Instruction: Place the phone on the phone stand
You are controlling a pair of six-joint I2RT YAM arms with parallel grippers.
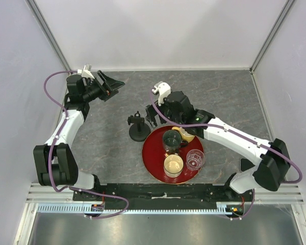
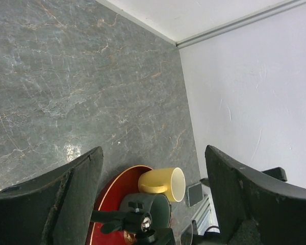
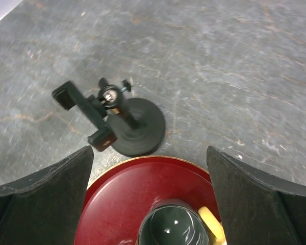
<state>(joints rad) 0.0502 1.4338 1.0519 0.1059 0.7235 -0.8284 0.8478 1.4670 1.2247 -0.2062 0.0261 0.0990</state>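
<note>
The black phone stand [image 1: 137, 130] stands upright on the grey table, just left of the red tray [image 1: 155, 168]; its clamp cradle is empty. It shows in the right wrist view [image 3: 135, 127] and the left wrist view [image 2: 135, 222]. A small flat dark rectangle, apparently the phone [image 2: 195, 194], lies on the table beyond the yellow mug [image 2: 163, 185]; in the top view my right arm partly hides it. My right gripper [image 1: 150, 116] is open and empty, hovering over the tray's far edge beside the stand [image 3: 149, 153]. My left gripper [image 1: 112, 84] is open and empty, raised at the far left [image 2: 154, 153].
The tray holds a dark green cup [image 1: 172, 139], the yellow mug [image 1: 187, 133], a tan-filled cup [image 1: 173, 164] and a clear glass [image 1: 195, 159]. White walls enclose the table on the left, back and right. A metal rail [image 1: 163, 206] runs along the near edge.
</note>
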